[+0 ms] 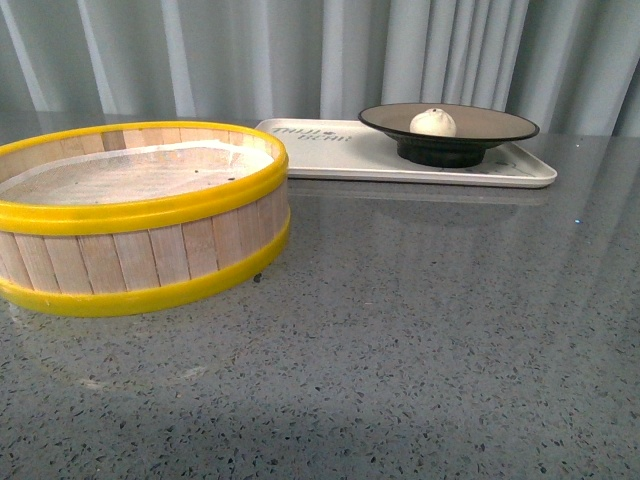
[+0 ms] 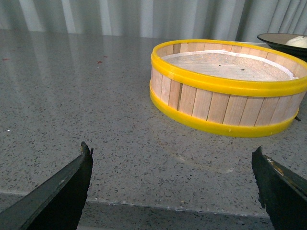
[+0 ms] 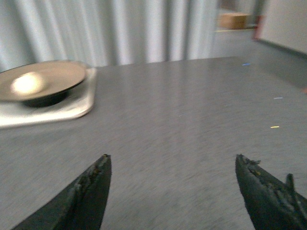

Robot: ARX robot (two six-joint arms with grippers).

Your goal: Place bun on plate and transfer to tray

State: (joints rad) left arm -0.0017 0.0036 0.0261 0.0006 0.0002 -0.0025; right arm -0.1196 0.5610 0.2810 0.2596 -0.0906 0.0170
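Note:
The white bun lies on the black-rimmed tan plate, which stands on the white tray at the back of the table. In the right wrist view, which is blurred, the bun, the plate and the tray show far off. My right gripper is open and empty over bare table. My left gripper is open and empty near the table's front edge, well short of the steamer basket. The plate's edge and the bun show behind the basket. Neither gripper shows in the front view.
A yellow-rimmed wooden steamer basket with a white liner stands at the front left; it also shows in the left wrist view. Grey curtains hang behind the speckled grey table.

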